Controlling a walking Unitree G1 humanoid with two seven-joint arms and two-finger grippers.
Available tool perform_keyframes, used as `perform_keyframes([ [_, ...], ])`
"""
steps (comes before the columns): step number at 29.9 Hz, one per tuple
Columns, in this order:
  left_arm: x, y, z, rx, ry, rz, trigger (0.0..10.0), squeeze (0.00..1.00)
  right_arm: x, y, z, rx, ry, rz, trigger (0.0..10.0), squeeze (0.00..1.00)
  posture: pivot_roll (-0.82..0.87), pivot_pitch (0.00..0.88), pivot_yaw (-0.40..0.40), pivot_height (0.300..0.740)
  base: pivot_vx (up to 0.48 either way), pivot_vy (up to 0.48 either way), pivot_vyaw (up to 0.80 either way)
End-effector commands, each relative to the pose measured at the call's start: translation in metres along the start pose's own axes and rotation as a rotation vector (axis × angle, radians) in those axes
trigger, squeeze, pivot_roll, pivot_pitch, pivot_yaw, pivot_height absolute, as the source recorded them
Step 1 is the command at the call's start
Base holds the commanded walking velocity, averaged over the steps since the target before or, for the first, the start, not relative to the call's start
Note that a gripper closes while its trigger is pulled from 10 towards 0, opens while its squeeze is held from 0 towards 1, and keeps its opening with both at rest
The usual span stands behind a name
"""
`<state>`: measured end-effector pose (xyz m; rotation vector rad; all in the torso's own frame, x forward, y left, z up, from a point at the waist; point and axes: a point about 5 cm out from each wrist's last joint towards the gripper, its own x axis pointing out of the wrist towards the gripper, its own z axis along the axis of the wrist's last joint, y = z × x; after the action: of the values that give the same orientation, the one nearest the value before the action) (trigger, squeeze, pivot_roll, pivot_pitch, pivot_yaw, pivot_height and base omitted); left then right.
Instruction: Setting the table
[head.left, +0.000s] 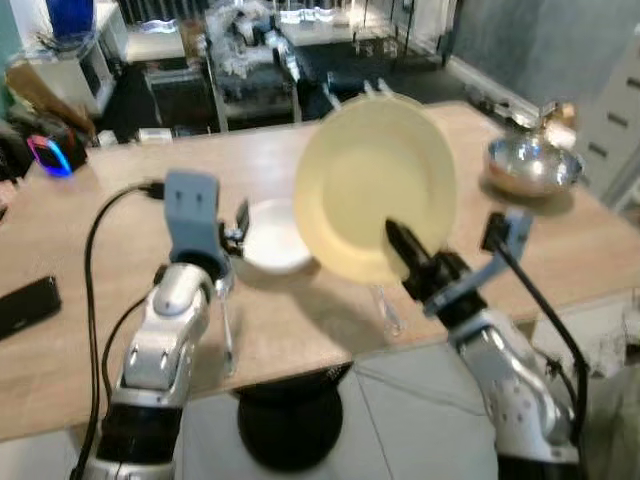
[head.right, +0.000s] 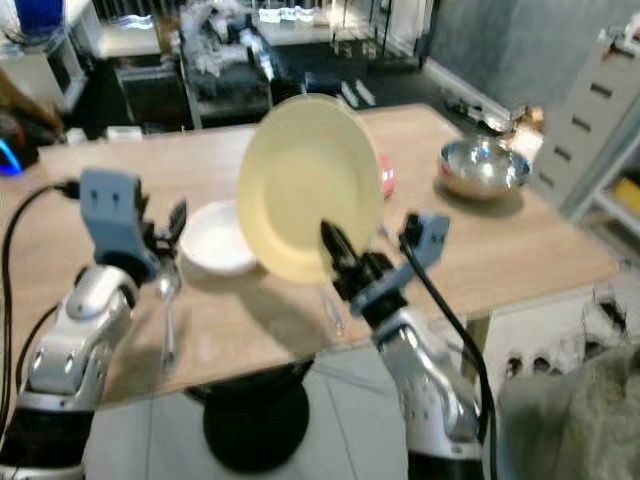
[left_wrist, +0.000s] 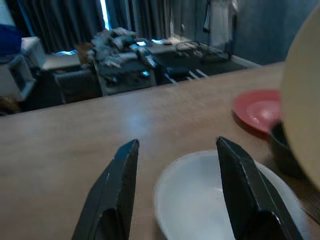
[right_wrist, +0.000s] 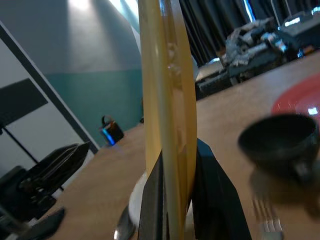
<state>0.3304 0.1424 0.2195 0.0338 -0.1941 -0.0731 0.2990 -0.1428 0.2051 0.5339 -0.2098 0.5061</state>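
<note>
My right gripper (head.left: 400, 240) is shut on the lower rim of a pale yellow plate (head.left: 375, 185) and holds it upright on edge above the wooden table (head.left: 120, 200). In the right wrist view the plate (right_wrist: 167, 90) stands edge-on between the two fingers. A white bowl (head.left: 272, 235) sits on the table to the plate's left. My left gripper (left_wrist: 177, 145) hovers open just before the bowl (left_wrist: 210, 200). A spoon (head.left: 228, 340) lies by the left arm and a fork (head.left: 388, 310) under the plate. A red plate (left_wrist: 257, 107) and a black cup (right_wrist: 280, 142) sit beyond.
A steel bowl (head.left: 532, 165) stands at the table's far right. A black phone (head.left: 25, 305) lies at the left edge. A round black stool (head.left: 290, 420) stands under the near edge. Shelves and clutter lie beyond the table.
</note>
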Motion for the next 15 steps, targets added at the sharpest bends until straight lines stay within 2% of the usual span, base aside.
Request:
perform_keyframes([
  [1,-0.0021,0.0057,-0.0025,0.010,0.008,0.016,10.0,0.03,0.0020,0.0057,-0.0029,0.014,0.001,0.023,10.0,0.00,-0.06,0.000,0.083,0.740,0.480,0.000,0.00],
  [2,-0.0024,0.0042,-0.0018,0.014,0.006,0.006,10.0,0.00,0.0016,0.0052,-0.0029,0.013,0.001,0.021,10.0,0.00,-0.06,0.000,0.084,0.740,0.000,0.000,0.00],
  [15,-0.0044,-0.0018,-0.0012,0.002,0.003,-0.036,10.0,0.00,0.0007,0.0043,-0.0021,0.010,0.001,0.019,10.0,0.00,-0.06,0.000,0.083,0.740,0.000,0.000,0.00],
])
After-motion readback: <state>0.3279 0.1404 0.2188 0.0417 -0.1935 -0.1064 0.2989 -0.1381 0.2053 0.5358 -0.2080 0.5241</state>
